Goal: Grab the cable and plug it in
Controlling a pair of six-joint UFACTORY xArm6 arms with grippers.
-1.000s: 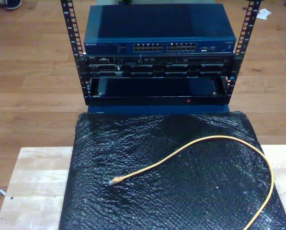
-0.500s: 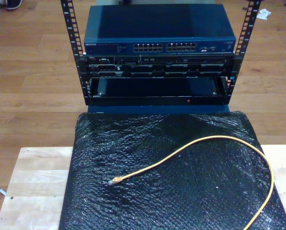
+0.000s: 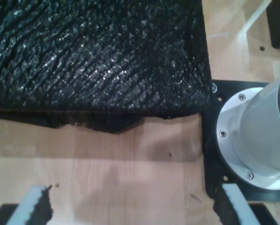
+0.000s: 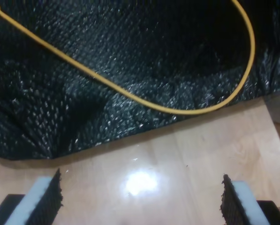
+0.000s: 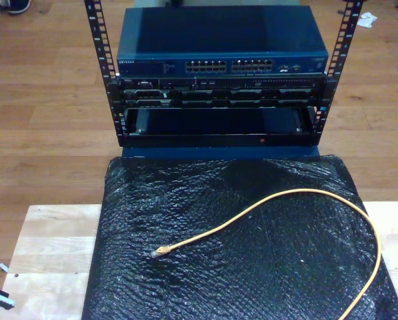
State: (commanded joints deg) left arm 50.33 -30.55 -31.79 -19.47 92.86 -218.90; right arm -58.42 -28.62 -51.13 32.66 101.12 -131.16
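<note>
Between the foam pads of my second pincer (image 4: 140, 199) lies bare table (image 4: 177, 154); the jaws stand wide apart, released, grasping nothing. Just beyond them the edge of the black mat (image 4: 60, 108) begins, and on the mat the cable (image 4: 130, 93) runs in a long yellow curve, bending back near the mat's edge closest to the pincer. That view cuts the cable off before its tip.

My first pincer (image 3: 130, 206) is likewise released, its two pads (image 3: 34, 204) spread over plain wood with nothing between them. Past them is another stretch of the mat's edge, ragged at one spot, and beside the mat a round metal arm base (image 3: 257, 136) bolted to a black plate (image 3: 210, 154). No cable lies on this part of the mat.

The exterior view gives what the wrist views lack: most of the cable, its clear plug (image 5: 160, 252) resting on the left part of the mat, the line arching away from the plug towards the exterior view's right, then dropping along the mat's edge on that side. Beyond the mat's far edge stands a rack (image 5: 219, 73), its topmost unit a blue switch (image 5: 222, 40) with rows of ports (image 5: 229, 66) facing the mat. The plug is well apart from those ports.
</note>
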